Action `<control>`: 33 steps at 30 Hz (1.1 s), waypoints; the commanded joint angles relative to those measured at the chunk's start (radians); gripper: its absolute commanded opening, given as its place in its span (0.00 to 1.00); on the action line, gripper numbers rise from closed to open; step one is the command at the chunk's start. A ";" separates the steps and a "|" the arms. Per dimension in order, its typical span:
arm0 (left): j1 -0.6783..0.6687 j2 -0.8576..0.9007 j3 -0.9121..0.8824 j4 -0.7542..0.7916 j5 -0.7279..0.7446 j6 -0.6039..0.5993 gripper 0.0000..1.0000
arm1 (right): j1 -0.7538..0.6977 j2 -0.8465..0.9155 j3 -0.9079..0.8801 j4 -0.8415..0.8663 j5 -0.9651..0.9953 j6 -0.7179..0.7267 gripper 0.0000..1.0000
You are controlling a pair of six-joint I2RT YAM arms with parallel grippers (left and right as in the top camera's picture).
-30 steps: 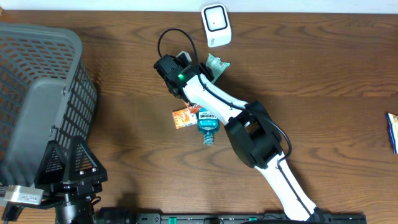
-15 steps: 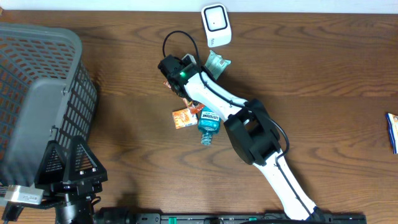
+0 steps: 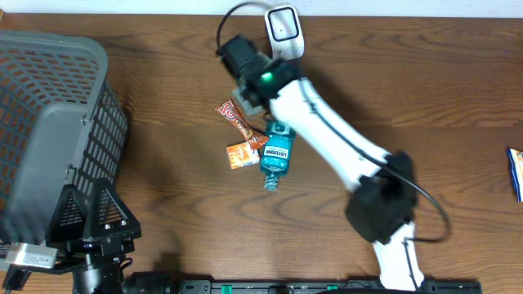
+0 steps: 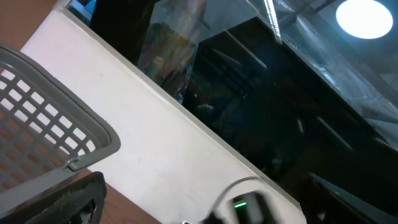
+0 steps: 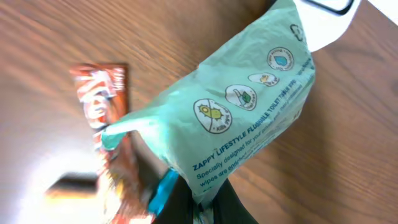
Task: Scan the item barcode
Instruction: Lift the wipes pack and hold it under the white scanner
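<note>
Jaws: right jaws pinch wipes packet [image 5: 249, 118], left jaws gape empty | we hold it near scanner [image 3: 283, 31], 12 o'clock, for its barcode.

one wipes pack [image 5: 242, 118], one scanner [image 3: 283, 31], one bottle [image 3: 276, 155]

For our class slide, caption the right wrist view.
Right gripper holds a green wipes packet near the white scanner.

- basket [image 3: 49, 122]: left of frame, on counter [image 3: 163, 73].
- scanner [image 3: 283, 33]: top centre, at counter's far edge.
- bottle [image 3: 275, 155]: centre, lying flat; small packet [image 3: 239, 153] just beside it, left; wrapper [image 3: 234, 116] above-left of the bottle.
- wipes pouch [image 5: 242, 118]: right wrist view, above the counter, in front of the wrapper; scanner at upper right.
- flat pack [image 3: 516, 173]: right edge.
</note>
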 commanded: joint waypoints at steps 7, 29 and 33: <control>-0.034 -0.007 0.008 0.004 -0.031 -0.008 0.98 | -0.199 -0.064 0.006 -0.152 -0.628 0.013 0.01; -0.034 -0.008 0.007 0.000 -0.031 -0.009 0.98 | -0.266 -0.064 0.005 -0.645 -0.471 1.377 0.02; -0.034 -0.008 0.007 0.000 -0.031 -0.008 0.98 | -0.261 -0.064 0.005 -0.676 -0.534 1.472 0.01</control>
